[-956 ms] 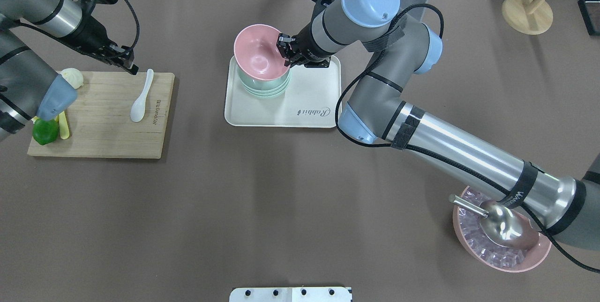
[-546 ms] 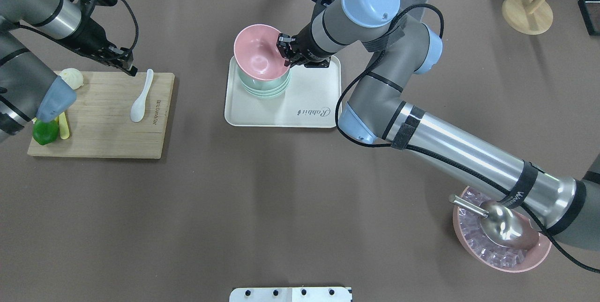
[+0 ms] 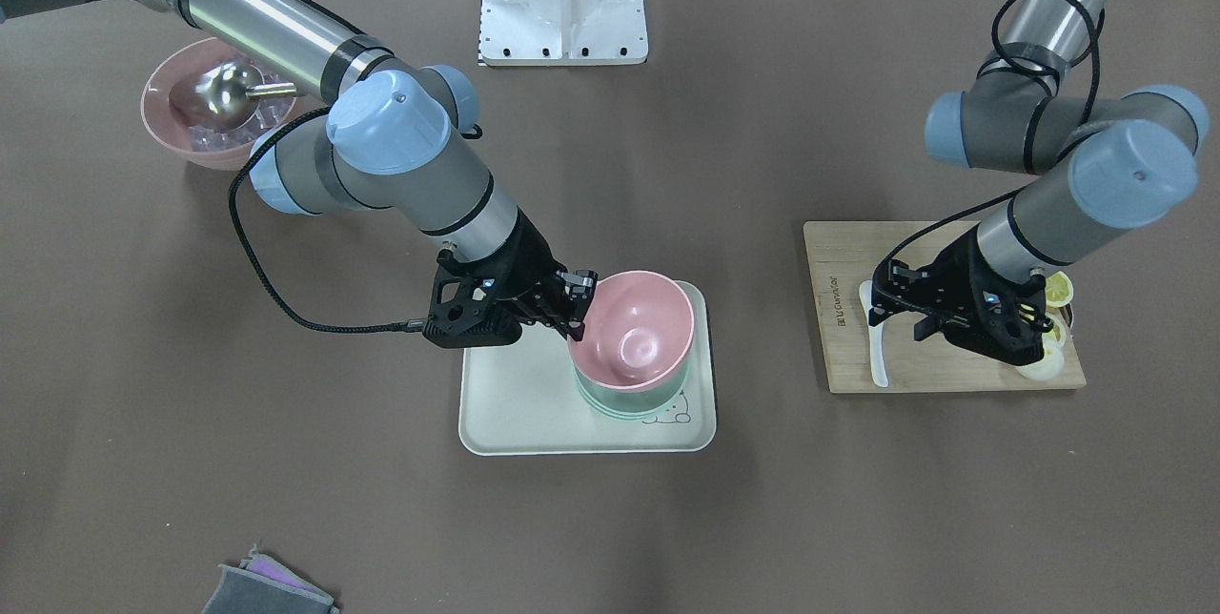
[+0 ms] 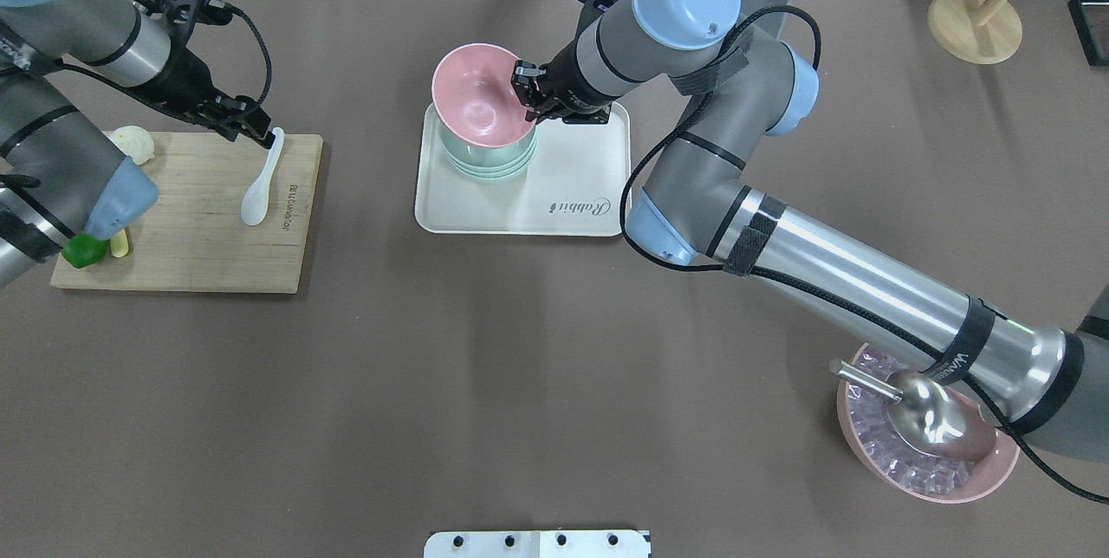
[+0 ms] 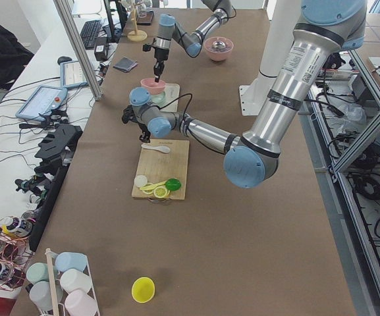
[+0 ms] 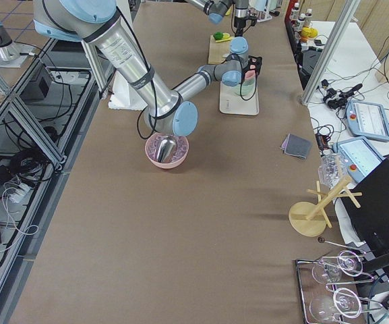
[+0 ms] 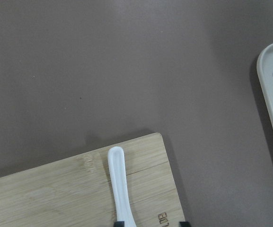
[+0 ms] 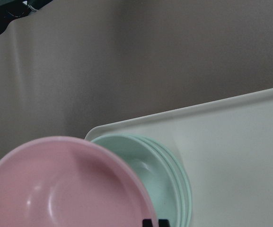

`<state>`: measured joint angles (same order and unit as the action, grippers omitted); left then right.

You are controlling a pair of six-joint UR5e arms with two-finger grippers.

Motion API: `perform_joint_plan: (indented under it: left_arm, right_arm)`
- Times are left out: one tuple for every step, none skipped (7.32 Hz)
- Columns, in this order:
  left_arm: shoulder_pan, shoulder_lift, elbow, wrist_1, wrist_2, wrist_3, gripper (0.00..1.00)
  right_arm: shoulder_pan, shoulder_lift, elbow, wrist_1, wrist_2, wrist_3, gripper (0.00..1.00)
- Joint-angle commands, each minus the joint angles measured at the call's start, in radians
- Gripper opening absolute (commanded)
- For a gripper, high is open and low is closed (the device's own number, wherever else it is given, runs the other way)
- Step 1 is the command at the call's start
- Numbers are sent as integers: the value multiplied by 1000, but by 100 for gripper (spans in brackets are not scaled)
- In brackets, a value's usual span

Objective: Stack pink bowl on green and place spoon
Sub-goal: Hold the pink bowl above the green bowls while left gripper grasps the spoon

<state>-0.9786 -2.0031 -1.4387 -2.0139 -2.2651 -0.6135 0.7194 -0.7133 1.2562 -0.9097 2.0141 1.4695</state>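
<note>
The pink bowl is tilted over several stacked green bowls on the white tray. My right gripper is shut on the pink bowl's rim; it also shows in the front view and the right wrist view. The white spoon lies on the wooden cutting board. My left gripper is open at the tip of the spoon's handle. In the left wrist view the spoon runs down to one fingertip.
A bun, lemon slices and a green pepper lie at the board's left end. A pink bowl of ice with a metal scoop is at the front right. A wooden stand is at the back right.
My left gripper has opened at the tip of the spoon's handle. The right gripper and pink bowl have not moved.
</note>
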Motion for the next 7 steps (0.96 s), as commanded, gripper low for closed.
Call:
perform_joint_plan:
  left_arm:
    - [66,-2,17,1,76,-53,74]
    - [69,3,17,1,82,-55,74]
    - [69,12,17,0,82,-52,73]
    - [71,23,17,-2,82,-49,72]
    - [71,24,18,0,84,-49,71]
    - [69,24,18,0,84,-49,71]
    - [71,24,17,0,82,-49,70]
  right_arm:
    - [0,0,0,0,0,0,0]
    - [0,0,0,0,0,0,0]
    - [0,2,0,0,0,0,0]
    - [0,0,0,0,0,0,0]
    - [0,0,0,0,0,0,0]
    - [0,0,0,0,0,0,0]
    - [0,0,0,0,0,0,0]
